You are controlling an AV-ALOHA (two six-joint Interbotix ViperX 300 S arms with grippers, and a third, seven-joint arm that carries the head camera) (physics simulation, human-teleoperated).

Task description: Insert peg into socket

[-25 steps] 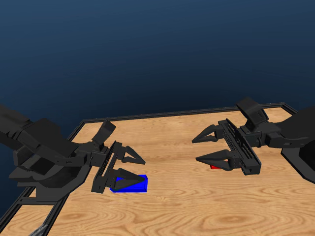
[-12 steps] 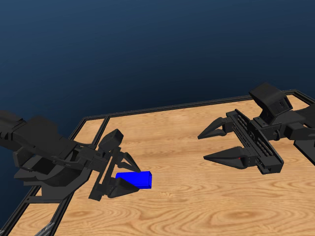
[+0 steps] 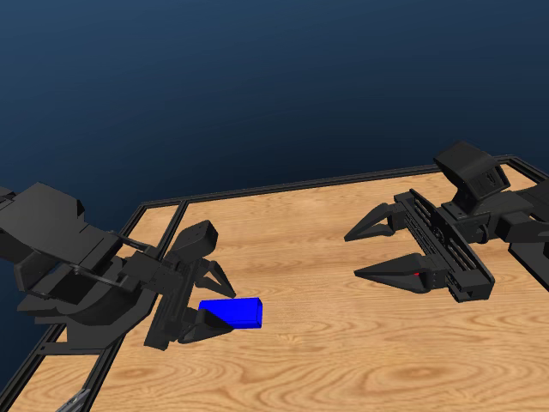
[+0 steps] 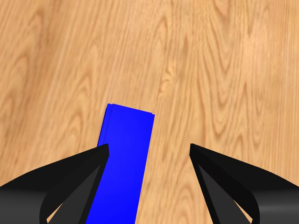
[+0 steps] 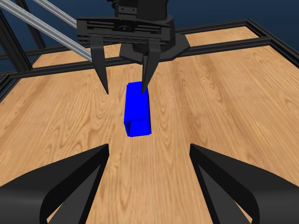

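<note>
Both sets of jaws stand spread wide, neither one pinching anything. From where I stand, the left gripper hangs low over the wooden table, with the socket lying on the boards partly between its jaws. In the left wrist view the socket sits off centre, right against one jaw, while a broad strip of bare wood shows between it and the other jaw. I cannot tell whether that near jaw actually touches the blue block or only overlaps it from this angle.

Seen from the right wrist, the socket lies flat on the table with its open end facing the camera, and the left gripper stands over its far end, one jaw tip on the blue surface or just above it.

Across the table, well apart from the socket, the right gripper is held above the wood. Only a tiny red speck of the peg shows beside its nearer jaw; the rest is hidden behind the gripper.
</note>
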